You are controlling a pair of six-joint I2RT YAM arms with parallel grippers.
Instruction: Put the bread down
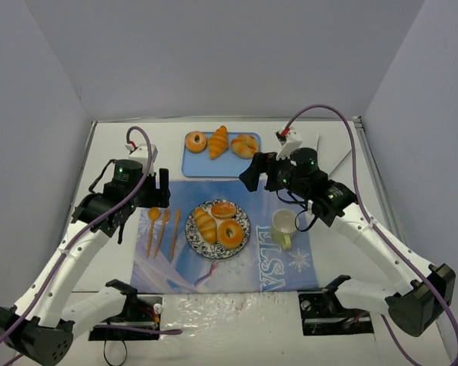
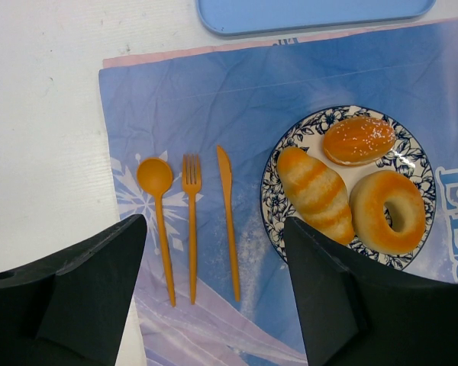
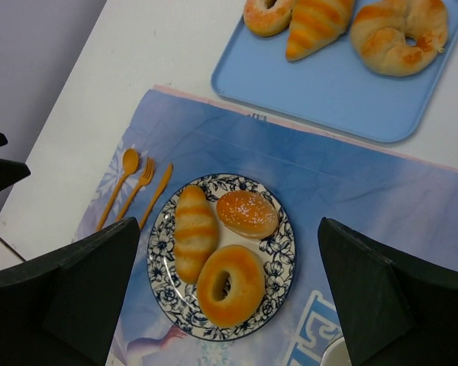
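Note:
A patterned plate (image 1: 243,229) on the blue mat holds three pastries: a ridged roll (image 1: 204,223), a ring donut (image 1: 230,232) and a sugared bun (image 1: 224,209). They also show in the right wrist view as roll (image 3: 193,231), donut (image 3: 230,284) and bun (image 3: 247,213). A blue tray (image 1: 200,164) at the back holds a donut (image 1: 195,141), a ridged roll (image 1: 218,141) and a curved pastry (image 1: 244,145). My left gripper (image 1: 159,188) is open and empty, above the cutlery. My right gripper (image 1: 260,173) is open and empty, above the mat between tray and plate.
An orange spoon (image 2: 158,206), fork (image 2: 191,221) and knife (image 2: 229,221) lie left of the plate. A white mug (image 1: 284,226) stands right of the plate on the blue "ELSA" mat (image 1: 290,259). Grey walls enclose the white table.

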